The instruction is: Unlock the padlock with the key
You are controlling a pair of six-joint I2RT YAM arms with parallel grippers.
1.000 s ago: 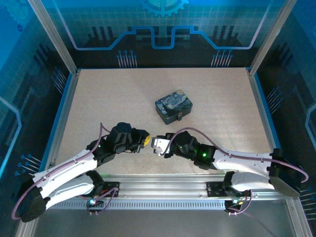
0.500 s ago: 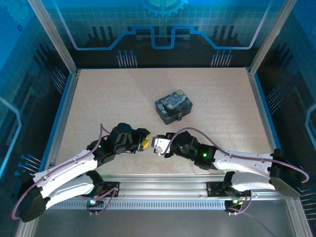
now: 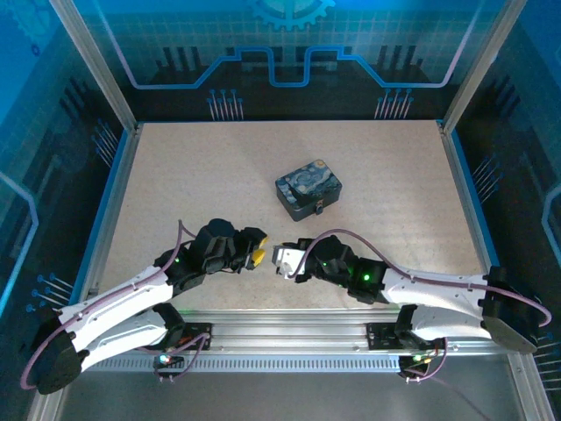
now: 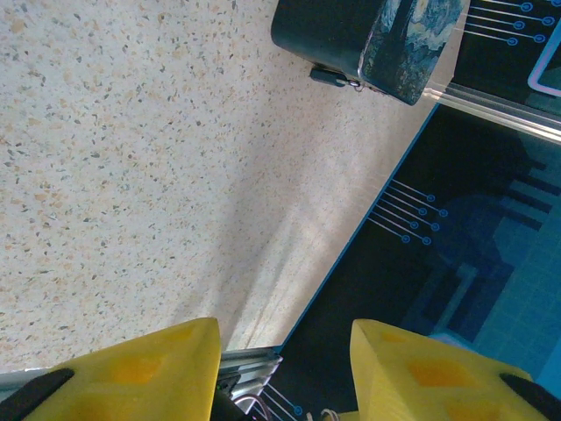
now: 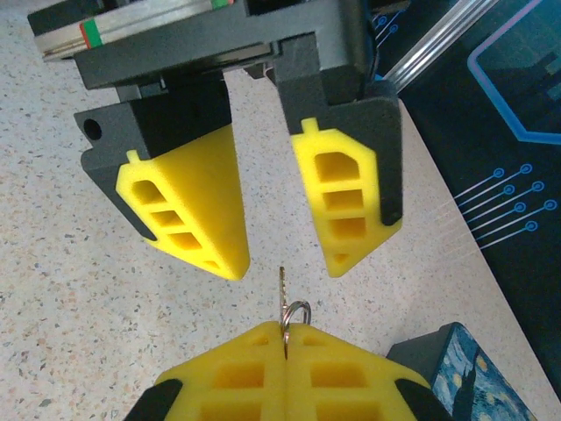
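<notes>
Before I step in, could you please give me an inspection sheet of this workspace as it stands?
Surface: speckled beige table, flat, no spills seen.
Job's things: padlock at the front wall of the swirl-painted tin; key pinched in the right gripper, its ring at the fingertips and its blade pointing outward.
Clutter: nothing seen.
Grippers: right gripper shut on the key; left gripper open, facing the key tip to tip.
Cables: purple cable looped over each arm, well short of the tin.
Surroundings: aluminium frame posts and blue printed panels around the table.
</notes>
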